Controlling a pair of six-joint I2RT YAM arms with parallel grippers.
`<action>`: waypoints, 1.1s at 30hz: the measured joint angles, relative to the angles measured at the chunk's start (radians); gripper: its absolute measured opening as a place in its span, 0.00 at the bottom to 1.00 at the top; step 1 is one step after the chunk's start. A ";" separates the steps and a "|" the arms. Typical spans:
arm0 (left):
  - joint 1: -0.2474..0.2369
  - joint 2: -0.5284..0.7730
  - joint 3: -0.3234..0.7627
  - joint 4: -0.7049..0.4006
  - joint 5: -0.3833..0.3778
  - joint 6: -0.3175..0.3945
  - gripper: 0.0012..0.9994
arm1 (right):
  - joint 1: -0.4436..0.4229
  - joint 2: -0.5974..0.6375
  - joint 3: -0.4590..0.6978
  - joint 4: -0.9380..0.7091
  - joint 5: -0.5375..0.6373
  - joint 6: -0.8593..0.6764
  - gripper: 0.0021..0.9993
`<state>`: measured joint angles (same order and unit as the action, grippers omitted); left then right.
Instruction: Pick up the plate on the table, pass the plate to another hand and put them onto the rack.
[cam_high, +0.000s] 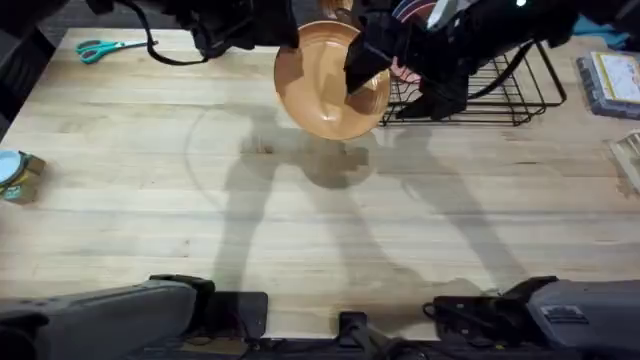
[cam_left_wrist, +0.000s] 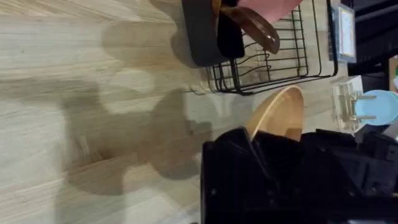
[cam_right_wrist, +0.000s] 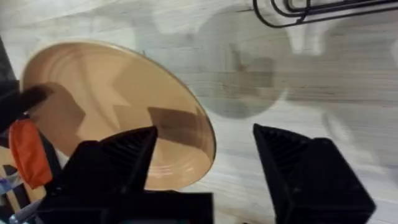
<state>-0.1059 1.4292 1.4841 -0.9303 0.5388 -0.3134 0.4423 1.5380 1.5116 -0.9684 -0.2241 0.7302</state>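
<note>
The left gripper (cam_high: 285, 35) pinched the top rim of one round orange plate (cam_high: 325, 85), held up above the table (cam_high: 300, 220). The right gripper's (cam_right_wrist: 205, 162) fingers were spread wide around its other edge. The black rack (cam_high: 500, 95) held a pink plate (cam_left_wrist: 267, 7).

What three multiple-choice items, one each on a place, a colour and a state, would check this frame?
1. Where is the plate? A flat on the table; B held up beside the rack; C standing in the rack.
2. What colour are the scissors' handles? A teal; B red; C yellow.
3. How is the right tool? A open; B shut on the plate; C shut on nothing.
Key: B, its shadow falls apart from it on the table; A, teal loops show overhead; A, its fingers stand wide apart.
</note>
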 joint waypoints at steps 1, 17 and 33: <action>0.000 0.000 0.000 0.000 0.000 0.000 0.04 | 0.000 0.005 0.000 0.001 0.000 0.001 0.91; 0.006 0.000 0.000 0.000 -0.012 0.000 0.04 | 0.000 0.011 0.000 0.007 -0.006 0.007 0.04; 0.006 0.000 0.000 0.004 -0.003 0.003 0.99 | -0.001 0.011 0.000 0.003 0.003 -0.013 0.03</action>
<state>-0.1001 1.4292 1.4841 -0.9260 0.5358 -0.3099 0.4412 1.5494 1.5116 -0.9657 -0.2207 0.7174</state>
